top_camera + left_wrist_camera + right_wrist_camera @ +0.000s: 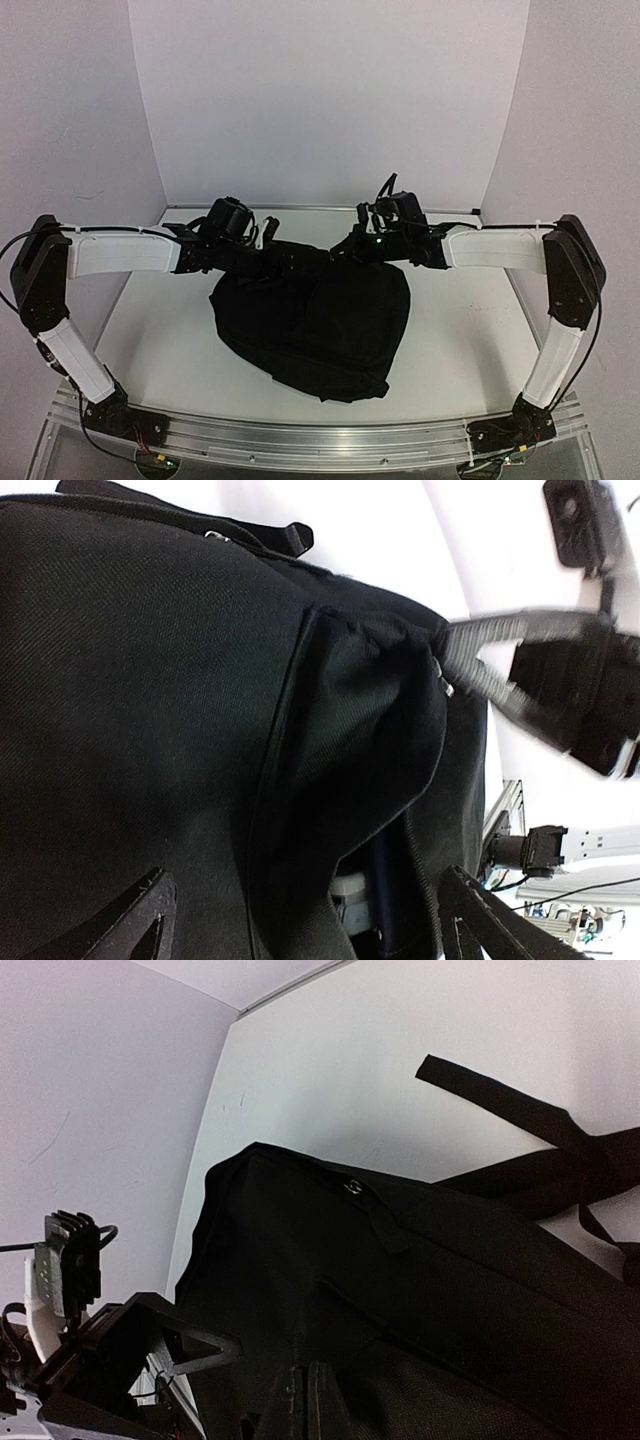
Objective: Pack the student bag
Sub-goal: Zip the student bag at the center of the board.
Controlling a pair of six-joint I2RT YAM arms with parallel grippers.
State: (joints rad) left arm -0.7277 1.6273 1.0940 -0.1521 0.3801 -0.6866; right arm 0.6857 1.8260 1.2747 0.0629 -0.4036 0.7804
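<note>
The student bag, a large black fabric backpack, lies in the middle of the white table. My left gripper is open over its far left part, with its fingers wide apart above the fabric. In the left wrist view the bag gapes at a slit that shows a dark blue item and something pale grey inside. My right gripper is shut on the bag's far edge. It also shows in the left wrist view, pinching the fabric beside a zipper pull, and in the right wrist view with its jaws pressed together.
The bag's straps trail on the table behind it. White walls enclose the back and sides. An aluminium rail runs along the front edge by the arm bases.
</note>
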